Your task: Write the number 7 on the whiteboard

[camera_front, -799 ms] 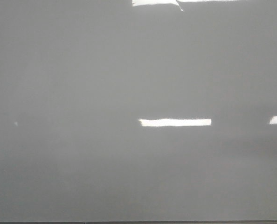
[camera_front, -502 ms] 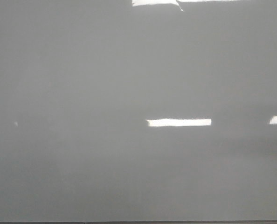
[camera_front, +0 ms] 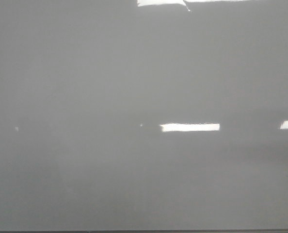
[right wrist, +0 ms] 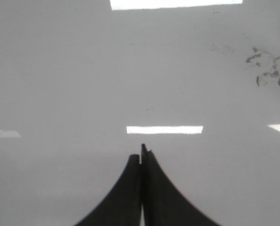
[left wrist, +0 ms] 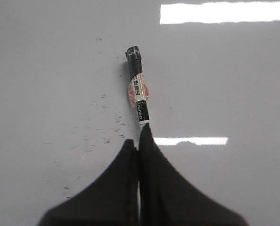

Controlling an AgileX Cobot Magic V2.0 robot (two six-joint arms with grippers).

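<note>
The whiteboard [camera_front: 86, 77] fills the front view as a glossy grey surface with bright glare bars; no arm shows there. In the left wrist view my left gripper [left wrist: 137, 136] is shut with nothing in it; a black and white marker [left wrist: 139, 92] lies against the whiteboard just past the fingertips. My right gripper [right wrist: 141, 153] is shut with nothing in it, over bare whiteboard [right wrist: 60, 70]. The number 7 is not in any view.
Faint dark specks and marker residue [left wrist: 104, 127] lie beside the marker. A smudged grey patch [right wrist: 265, 70] marks the board off to one side of the right gripper. A thin dark board edge [camera_front: 144, 231] runs along the front.
In the front view the middle glare bar has grown shorter from its left end, and a tiny bright speck now shows just left of it. Nothing else differs.
</note>
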